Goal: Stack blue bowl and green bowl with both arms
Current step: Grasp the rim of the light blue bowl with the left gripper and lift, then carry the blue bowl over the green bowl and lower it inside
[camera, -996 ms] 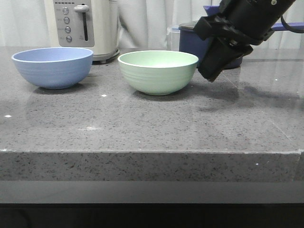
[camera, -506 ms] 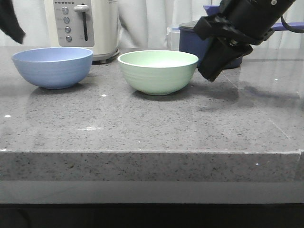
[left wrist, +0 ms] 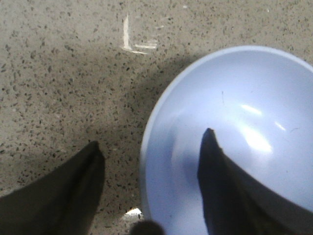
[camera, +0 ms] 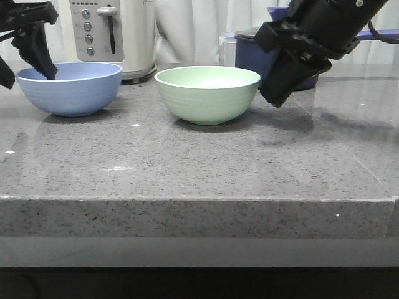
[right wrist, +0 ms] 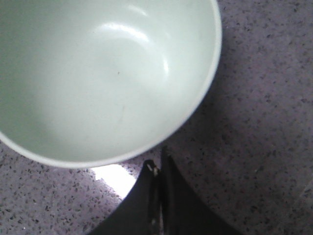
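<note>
The blue bowl [camera: 68, 88] stands at the left of the grey stone counter, and the green bowl [camera: 207, 94] stands in the middle. My left gripper [camera: 24, 63] is open and straddles the blue bowl's left rim. In the left wrist view the gripper [left wrist: 151, 147] has one finger inside the bowl [left wrist: 254, 112] and one outside over the counter. My right gripper [camera: 274, 98] is shut and empty, low beside the green bowl's right side and apart from it. In the right wrist view its closed tips [right wrist: 157, 164] sit just outside the bowl's rim [right wrist: 98, 73].
A silver toaster [camera: 115, 34] stands behind the blue bowl. A dark navy saucepan [camera: 249, 53] stands behind the right arm. The counter's front edge [camera: 199, 199] runs across the view. White light reflections mark the counter near the blue bowl.
My left gripper has come in from the upper left and dropped onto the blue bowl's left rim. The right arm and both bowls have not moved.
</note>
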Robot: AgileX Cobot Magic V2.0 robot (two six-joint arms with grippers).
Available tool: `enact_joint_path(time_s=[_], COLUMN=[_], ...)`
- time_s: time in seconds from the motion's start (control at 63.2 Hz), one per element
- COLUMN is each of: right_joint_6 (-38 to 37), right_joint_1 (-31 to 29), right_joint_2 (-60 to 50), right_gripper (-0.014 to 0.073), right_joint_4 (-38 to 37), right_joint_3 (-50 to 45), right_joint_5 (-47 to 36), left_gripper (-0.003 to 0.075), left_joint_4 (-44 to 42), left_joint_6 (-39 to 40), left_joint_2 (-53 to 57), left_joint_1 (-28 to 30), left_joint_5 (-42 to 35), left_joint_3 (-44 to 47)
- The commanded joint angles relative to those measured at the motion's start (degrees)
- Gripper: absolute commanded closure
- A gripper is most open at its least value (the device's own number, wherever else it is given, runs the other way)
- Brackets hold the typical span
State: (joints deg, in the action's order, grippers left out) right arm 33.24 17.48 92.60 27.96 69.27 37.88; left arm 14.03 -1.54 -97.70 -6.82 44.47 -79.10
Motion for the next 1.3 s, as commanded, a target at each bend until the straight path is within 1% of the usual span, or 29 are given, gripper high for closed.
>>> enact_joint_path(time_s=[0.0,0.142,0.206,0.253,0.364,0.506,0.648,0.886,1.107,1.281], right_joint_6=[0.7,0.7,0.7,0.7,0.7,0.7,0.7,0.7,0.7,0.7], right_joint_1=[-0.1,-0.1,-0.1,-0.1,-0.1,-0.1,-0.1,-0.1,-0.1,-0.1], right_joint_2=[-2.3,-2.3,-2.3,-2.3,-2.3,-2.3,-2.3,-2.3,-2.3,-2.3], right_gripper=[0.0657,0.0657,0.0657,0.0657,0.0657,0.0657,0.0657,0.0657,0.0657,0.0657], right_joint_4=[1.5,1.5,1.5,1.5,1.5,1.5,1.5,1.5,1.5,1.5], right_joint_3=[1.4,1.4,1.4,1.4,1.4,1.4,1.4,1.4,1.4,1.4], right_joint_5=[-2.4,-2.4,-2.4,-2.4,-2.4,-2.4,-2.4,-2.4,-2.4,-2.4], left_gripper=[0.0399,0.0558,0.0607,0.0659,0.0736,0.0740,0.0740,0.0740,0.0740,0.0740], left_joint_4=[1.2,1.2,1.2,1.2,1.2,1.3,1.4,1.4,1.7,1.7], left_joint_6=[0.0,0.0,0.0,0.0,0.0,0.0,-0.4,-1.7,-1.7,-1.7], left_joint_2=[1.9,1.2,1.1,1.1,1.1,1.4,3.0,4.3,3.4,0.3], left_joint_1=[0.0,0.0,0.0,0.0,0.0,0.0,-1.5,-7.9,-14.3,-18.5], left_joint_5=[-2.6,-2.1,-2.1,-2.2,-2.4,-2.3,-1.9,2.2,2.3,2.7], left_joint_3=[-2.0,-2.0,-2.0,-2.0,-2.0,-2.0,-3.0,-11.1,-16.8,-20.4])
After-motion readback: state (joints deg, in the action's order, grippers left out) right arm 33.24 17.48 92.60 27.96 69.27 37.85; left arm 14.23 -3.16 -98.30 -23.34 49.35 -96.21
